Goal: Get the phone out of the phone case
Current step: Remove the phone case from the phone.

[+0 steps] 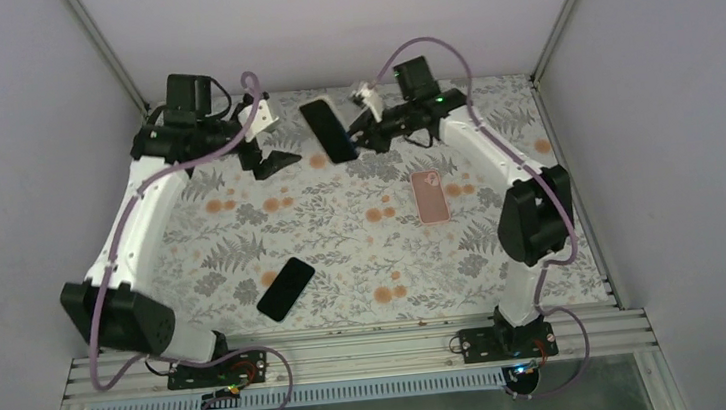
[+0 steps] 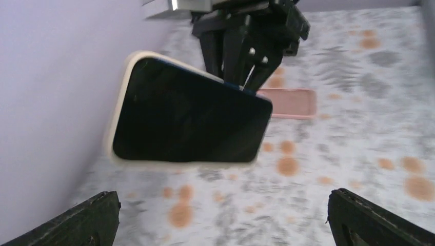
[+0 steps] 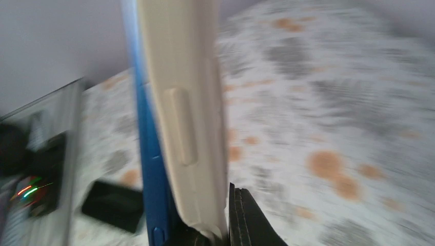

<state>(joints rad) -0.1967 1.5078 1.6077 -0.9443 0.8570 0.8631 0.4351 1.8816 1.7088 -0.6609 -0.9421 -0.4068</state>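
Apparently only partway, the phone [image 1: 329,130] hangs at upper centre of the top view, clamped in the closed right gripper [image 1: 360,133], its blue edge peeling from the cream case [image 3: 179,102], left gripper [image 1: 272,161] wide open alongside.

place: lab test booth | evidence: plain walls [image 1: 321,18], aluminium mounting rail [image 1: 353,352]

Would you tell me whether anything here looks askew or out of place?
Yes: the blue, dark-screened phone held aloft by the right claw sits partly out of its cream phone case, one end lifted free.
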